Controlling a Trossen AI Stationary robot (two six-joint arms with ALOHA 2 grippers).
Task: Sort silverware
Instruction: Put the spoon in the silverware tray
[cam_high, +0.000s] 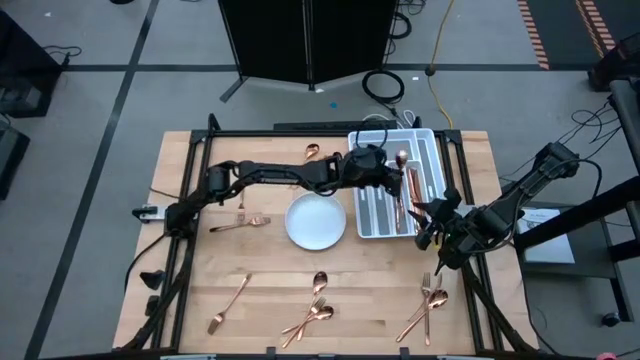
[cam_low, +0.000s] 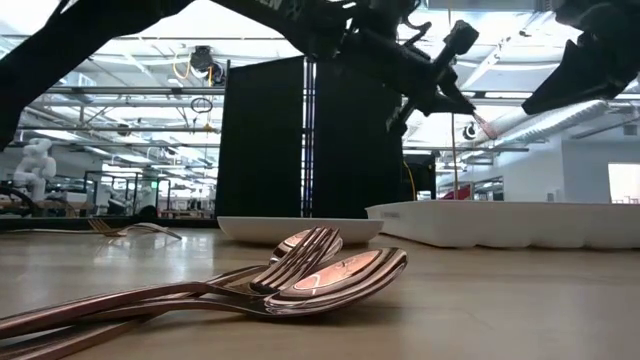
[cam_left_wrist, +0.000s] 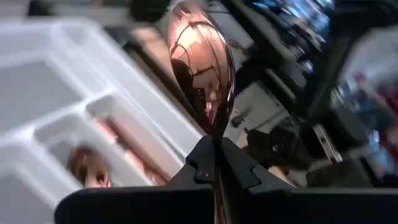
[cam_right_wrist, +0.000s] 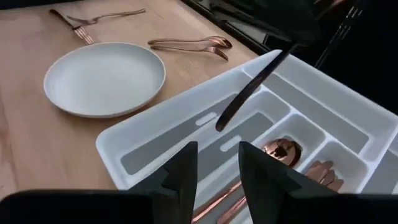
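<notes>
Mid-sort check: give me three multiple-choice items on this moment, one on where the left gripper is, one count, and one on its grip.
1. Where is the left gripper? A: over the white tray. B: beside its own base. C: past the table's front edge.
2. How many round plates are out? A: none. B: one. C: three.
3. The left jaws are: A: wide open and empty. B: shut on a spoon. C: shut on a knife.

Answers:
1 A: the high view shows the left arm stretched across to the tray.
2 B: a single white plate lies beside the tray.
3 B: the left wrist view shows a spoon bowl standing up from the closed jaws.
</notes>
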